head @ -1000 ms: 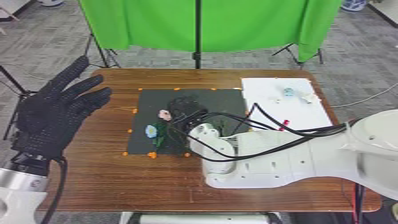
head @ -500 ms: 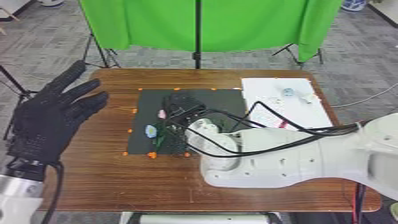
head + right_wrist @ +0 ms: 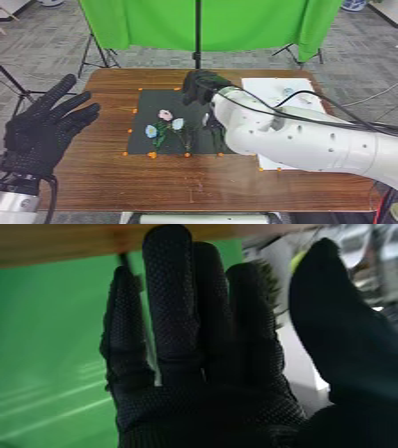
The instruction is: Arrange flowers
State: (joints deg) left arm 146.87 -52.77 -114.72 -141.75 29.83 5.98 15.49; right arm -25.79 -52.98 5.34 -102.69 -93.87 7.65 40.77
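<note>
Adds up to three flowers [image 3: 165, 115] at nine o'clock on one black mat [image 3: 147, 102], plus what looks like a fourth [image 3: 206, 119]. Includes one white sheet [image 3: 258, 90] at two o'clock on one table [image 3: 204, 185], and one green curtain [image 3: 147, 30] at twelve.

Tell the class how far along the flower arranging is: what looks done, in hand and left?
Done, it seems: a pink bloom, blue bloom and white bloom lie on the dark mat; anything behind the right arm is unclear. In hand: apparently nothing; left robot hand and right robot hand look open. Remaining: probably the pale pieces on the white sheet.
</note>
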